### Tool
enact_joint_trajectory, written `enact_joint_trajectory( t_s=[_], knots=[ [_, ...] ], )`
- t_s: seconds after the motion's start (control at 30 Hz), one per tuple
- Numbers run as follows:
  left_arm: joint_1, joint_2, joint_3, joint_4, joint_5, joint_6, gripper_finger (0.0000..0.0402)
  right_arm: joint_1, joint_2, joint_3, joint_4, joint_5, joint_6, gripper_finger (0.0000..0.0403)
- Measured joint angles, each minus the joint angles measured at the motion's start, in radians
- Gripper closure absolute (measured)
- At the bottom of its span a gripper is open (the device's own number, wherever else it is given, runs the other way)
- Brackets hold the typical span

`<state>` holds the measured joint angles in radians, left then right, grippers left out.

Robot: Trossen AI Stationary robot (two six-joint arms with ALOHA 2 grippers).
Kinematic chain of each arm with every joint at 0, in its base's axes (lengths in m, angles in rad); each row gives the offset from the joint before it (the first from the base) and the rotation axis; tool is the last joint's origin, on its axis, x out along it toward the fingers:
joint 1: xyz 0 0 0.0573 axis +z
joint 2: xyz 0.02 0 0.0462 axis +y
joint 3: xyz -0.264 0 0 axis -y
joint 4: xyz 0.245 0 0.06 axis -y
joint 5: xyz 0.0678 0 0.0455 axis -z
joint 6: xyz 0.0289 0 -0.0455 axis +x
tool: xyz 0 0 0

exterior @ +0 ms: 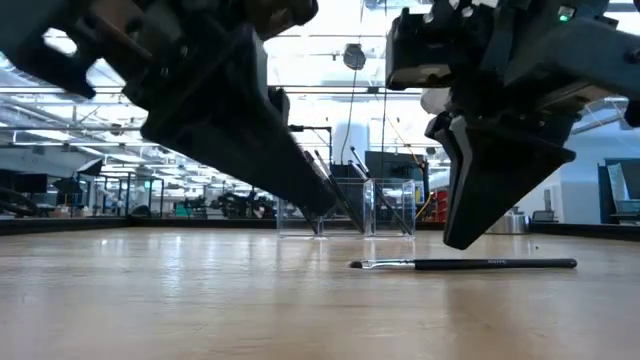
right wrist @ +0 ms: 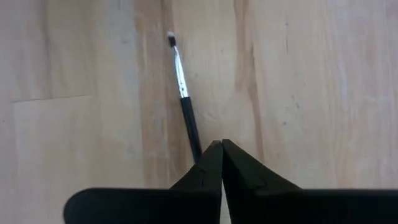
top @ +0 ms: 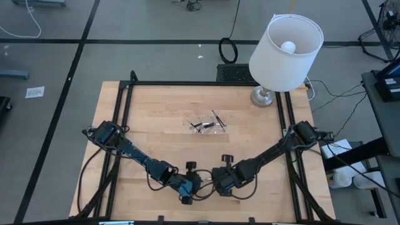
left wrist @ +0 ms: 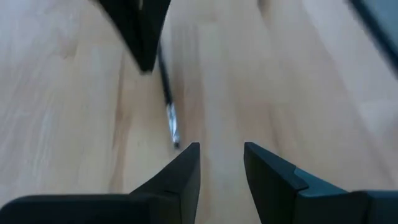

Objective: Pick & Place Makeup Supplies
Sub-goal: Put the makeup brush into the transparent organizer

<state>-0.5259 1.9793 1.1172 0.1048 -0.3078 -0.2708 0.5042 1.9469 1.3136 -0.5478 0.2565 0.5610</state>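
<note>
Left gripper (left wrist: 221,158) parted, empty, brush (left wrist: 166,102) just ahead of fingertips. Right gripper (right wrist: 221,144) pinched together, empty, above brush handle.

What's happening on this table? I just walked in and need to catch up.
Both arms are low at the table's near edge, over one makeup brush lying flat on the wood. The right gripper is shut, tips beside the brush handle, not visibly holding it. The left gripper is open near the bristle end. Other brushes sit in a clear tray mid-table, near a lamp.
</note>
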Motion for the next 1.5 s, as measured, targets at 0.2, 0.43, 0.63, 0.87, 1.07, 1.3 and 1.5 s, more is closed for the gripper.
enact_joint_trajectory(
  t_s=[0.2, 0.43, 0.63, 0.87, 1.07, 1.3, 1.5],
  knots=[
    [0.016, 0.000, 0.000, -0.048, 0.010, 0.028, 0.0270, -0.001, 0.003, -0.025, 0.011, 0.002, 0.003, 0.0402],
    [0.057, 0.012, 0.000, -0.027, 0.059, 0.022, 0.0270, -0.008, -0.002, -0.075, 0.075, -0.014, 0.003, 0.0403],
    [0.081, 0.033, 0.000, 0.043, 0.122, 0.018, 0.0270, -0.010, -0.002, -0.084, 0.086, -0.018, 0.000, 0.0403],
    [0.103, 0.082, 0.001, 0.071, 0.154, -0.010, 0.0270, -0.010, -0.001, -0.085, 0.091, -0.017, -0.009, 0.0403],
    [0.115, 0.099, 0.003, 0.099, 0.148, -0.022, 0.0270, -0.010, 0.000, -0.085, 0.093, -0.017, -0.012, 0.0403],
    [0.118, 0.101, 0.003, 0.100, 0.104, -0.014, 0.0270, -0.010, 0.001, -0.085, 0.094, -0.017, -0.016, 0.0403],
    [0.104, 0.102, 0.001, 0.107, 0.077, 0.034, 0.0270, -0.010, 0.000, -0.113, 0.126, -0.018, -0.007, 0.0403]
  ],
)
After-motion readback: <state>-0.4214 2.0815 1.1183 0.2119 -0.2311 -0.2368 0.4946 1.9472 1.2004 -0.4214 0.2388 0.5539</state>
